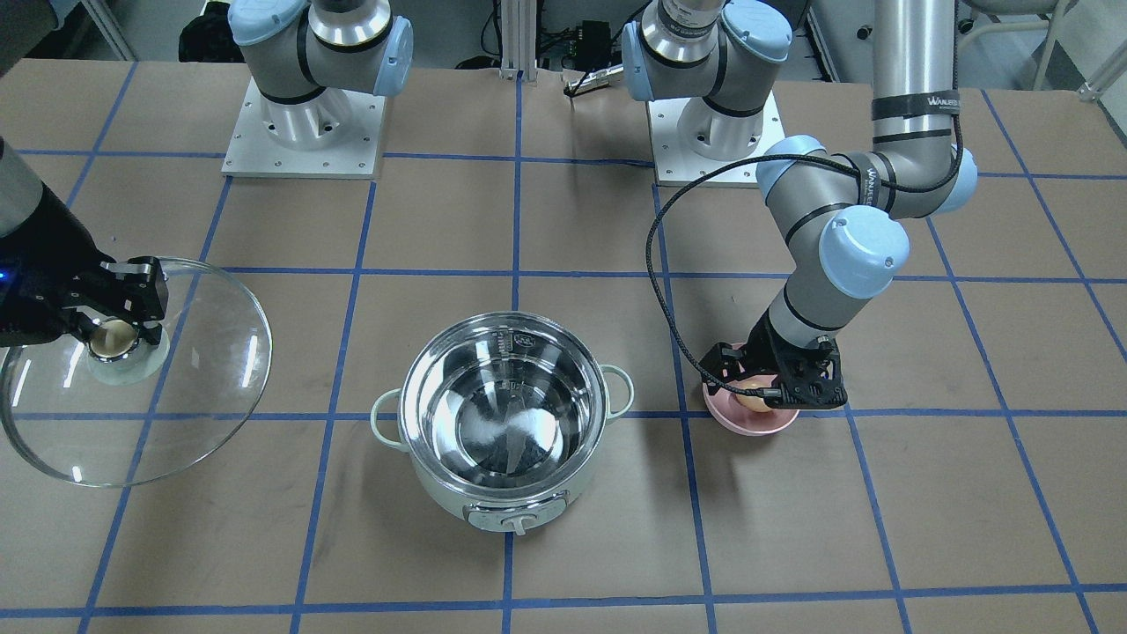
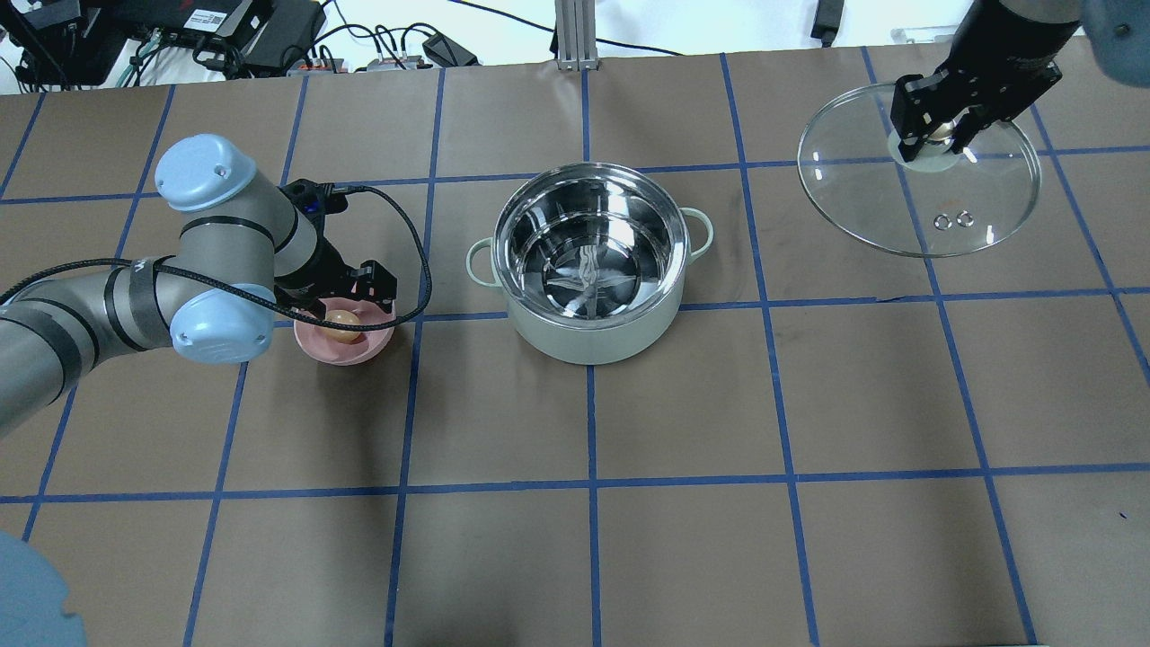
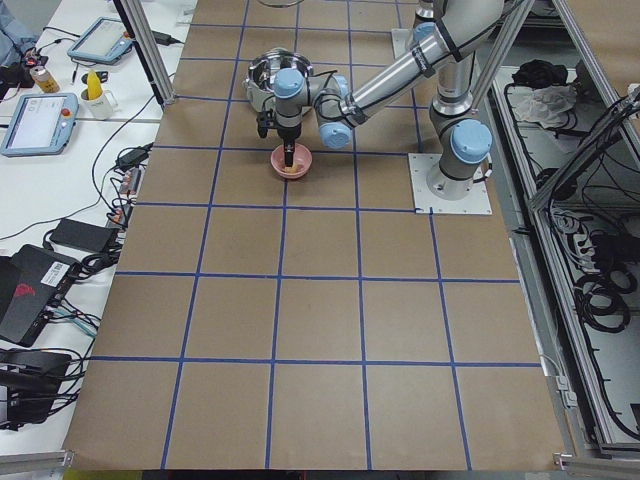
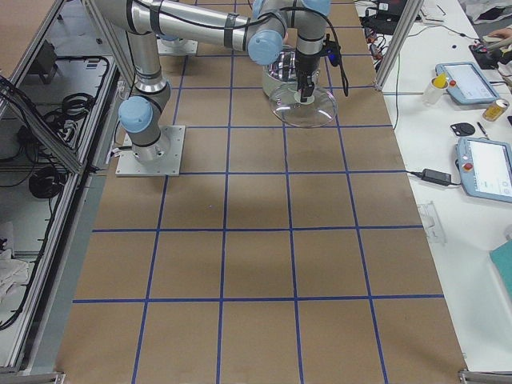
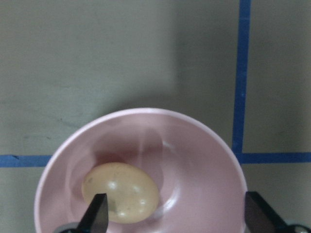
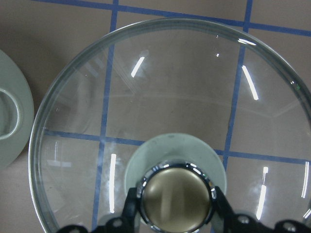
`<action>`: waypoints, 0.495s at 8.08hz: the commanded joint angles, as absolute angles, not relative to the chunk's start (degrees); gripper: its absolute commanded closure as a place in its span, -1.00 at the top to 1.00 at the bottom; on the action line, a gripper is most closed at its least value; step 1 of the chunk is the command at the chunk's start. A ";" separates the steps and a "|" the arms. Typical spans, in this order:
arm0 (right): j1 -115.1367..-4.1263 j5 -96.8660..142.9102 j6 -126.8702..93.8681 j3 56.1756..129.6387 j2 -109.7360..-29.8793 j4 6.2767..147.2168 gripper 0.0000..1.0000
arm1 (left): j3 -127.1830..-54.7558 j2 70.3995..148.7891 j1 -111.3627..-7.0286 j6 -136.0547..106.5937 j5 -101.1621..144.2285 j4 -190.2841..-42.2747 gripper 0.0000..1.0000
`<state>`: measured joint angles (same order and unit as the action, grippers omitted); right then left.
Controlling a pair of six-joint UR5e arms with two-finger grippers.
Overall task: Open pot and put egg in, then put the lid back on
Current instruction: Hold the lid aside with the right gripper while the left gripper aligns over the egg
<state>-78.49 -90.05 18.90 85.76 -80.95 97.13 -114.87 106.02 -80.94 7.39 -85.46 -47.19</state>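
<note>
The mint-green pot (image 1: 515, 506) stands open and empty at the table's middle, also in the overhead view (image 2: 593, 337). The brown egg (image 5: 121, 191) lies in a small pink bowl (image 5: 204, 145), seen from above as the egg (image 2: 341, 323) in the bowl (image 2: 359, 352). My left gripper (image 5: 177, 218) is open just above the bowl, one fingertip (image 5: 99, 213) in front of the egg; it also shows in the overhead view (image 2: 346, 310). My right gripper (image 2: 939, 135) is shut on the beige knob (image 6: 175, 201) of the glass lid (image 2: 898, 207), held level off to the pot's side.
Both arm bases (image 1: 304, 132) stand at the robot's edge of the table. A black cable (image 1: 656, 264) loops from my left arm over the table beside the bowl. Blue tape lines grid the brown table top (image 2: 683, 404).
</note>
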 commanded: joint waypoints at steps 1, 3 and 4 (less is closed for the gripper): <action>-78.49 -90.00 18.98 86.22 -81.03 97.12 -1.00 | -114.87 106.00 -80.77 7.38 -82.09 -48.34 1.00; -78.49 -90.00 18.90 86.31 -81.04 97.03 -1.00 | -114.87 106.00 -80.68 7.38 -82.09 -48.25 1.00; -78.49 -90.00 18.90 86.31 -80.95 97.03 -1.00 | -114.87 105.91 -80.68 7.56 -82.44 -48.16 1.00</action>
<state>-78.49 -90.00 18.92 86.26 -81.02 97.08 -114.87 105.99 -80.74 7.39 -82.21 -48.25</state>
